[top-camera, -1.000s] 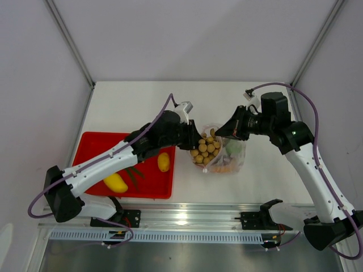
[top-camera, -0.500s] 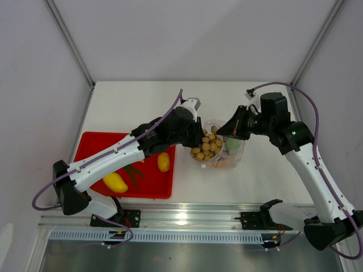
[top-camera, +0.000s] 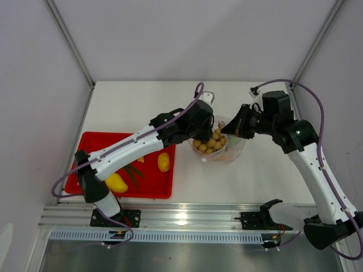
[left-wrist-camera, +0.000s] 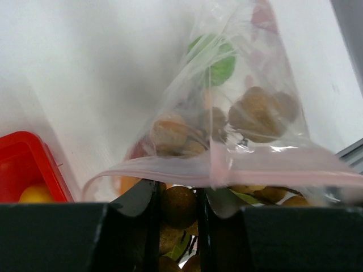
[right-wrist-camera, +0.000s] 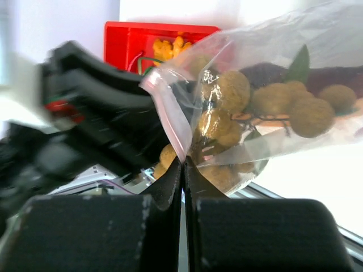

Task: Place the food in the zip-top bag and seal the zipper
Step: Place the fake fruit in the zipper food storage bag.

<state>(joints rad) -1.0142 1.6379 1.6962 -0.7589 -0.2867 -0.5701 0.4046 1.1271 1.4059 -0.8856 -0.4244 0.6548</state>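
left fingers (left-wrist-camera: 133, 215) are clamped on a bunch of small tan balls (left-wrist-camera: 177, 205) right at the zipper (left-wrist-camera: 255, 168) of the zip-top bag (top-camera: 231, 148), mid-tabletop (top-camera: 142, 107) (already part filled, green ball inside). right fingers (right-wrist-camera: 164, 190) are closed, pinching the bag's mouth edge. lemon (top-camera: 163, 161) and another yellow fruit lie in the red tray (top-camera: 91, 148).

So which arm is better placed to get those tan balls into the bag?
Left. The left gripper holds the bunch of tan balls at the mouth of the zip-top bag; the right gripper is pinching its rim.
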